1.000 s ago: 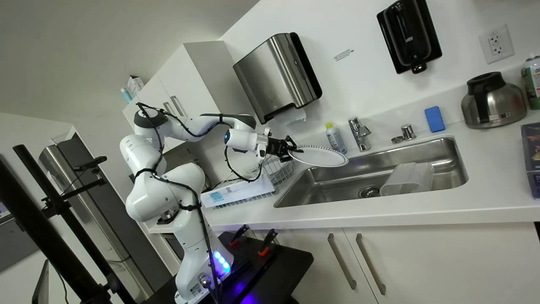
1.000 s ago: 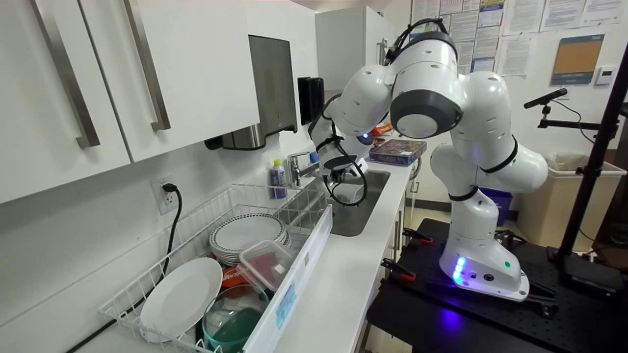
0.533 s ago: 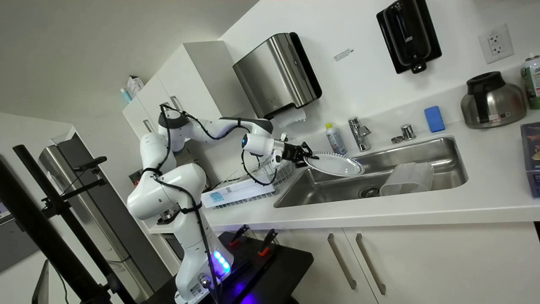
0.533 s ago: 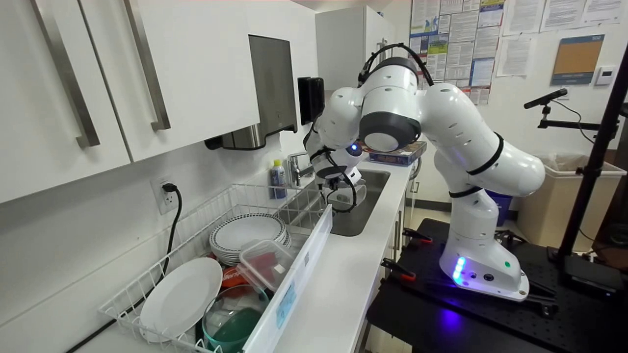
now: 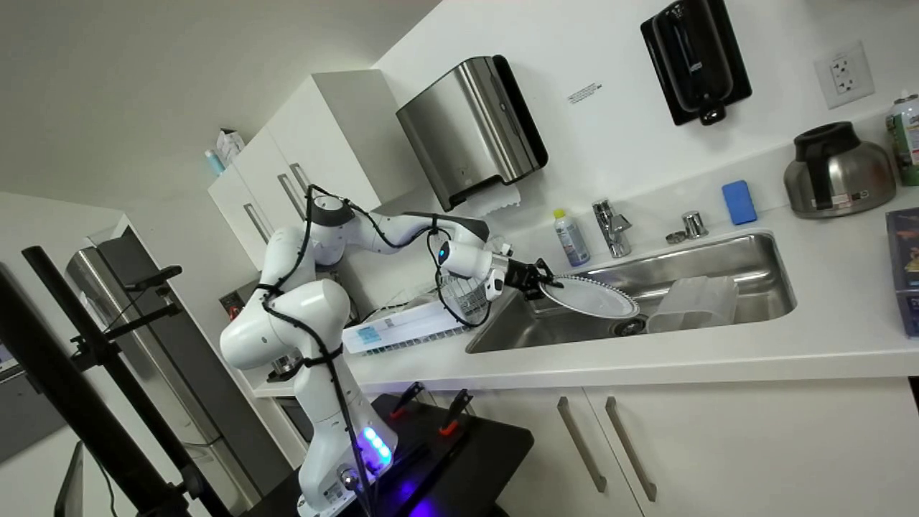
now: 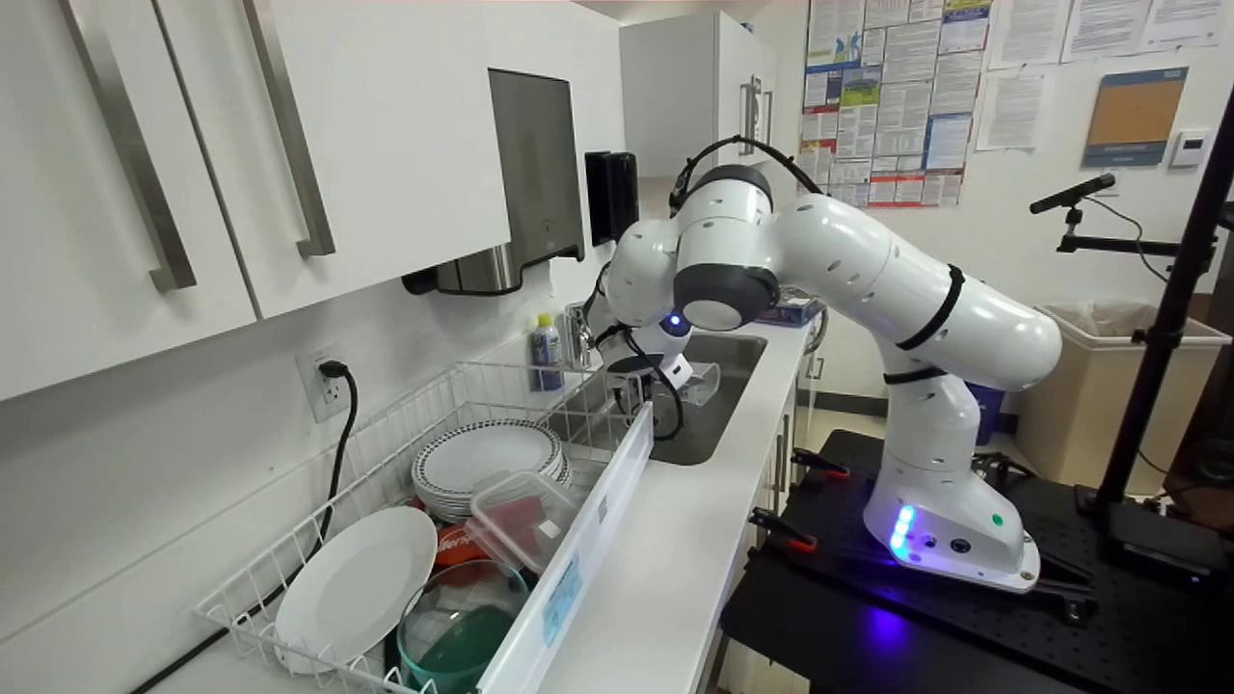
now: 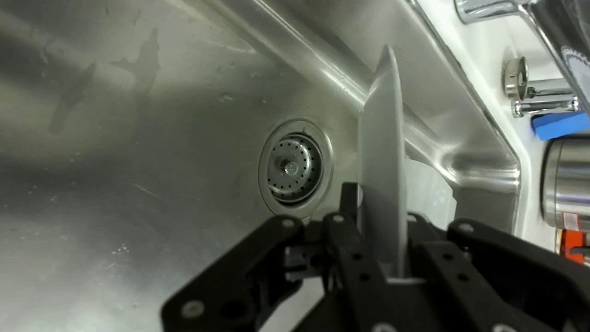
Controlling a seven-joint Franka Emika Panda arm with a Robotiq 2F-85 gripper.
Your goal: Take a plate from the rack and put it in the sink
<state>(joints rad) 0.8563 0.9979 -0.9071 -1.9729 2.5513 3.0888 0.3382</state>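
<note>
Steel sink (image 5: 757, 276): destination; its floor is hard, so a drop would likely chip or crack what lands.
Rack (image 6: 607, 501): stands beside the sink; a retreat that way could knock its wire side.
Tub (image 5: 696, 305): clear, lying in the sink; a set-down on its edge would probably tip the plate (image 5: 592, 296).
Plate: over the sink, tilted, free edge lower; height and any touch on the tub cannot be told. Held at one side only, so a bump could twist it loose.
Gripper (image 5: 553, 280): fingers clamped on the plate's edge; letting go before the plate meets steel risks a fall.
Faucet (image 5: 612, 230): stands just behind the sink; a drift that way could strike it.
Strainer (image 7: 292, 169): shows beside the plate in the wrist view; its recess could catch the rim.
</note>
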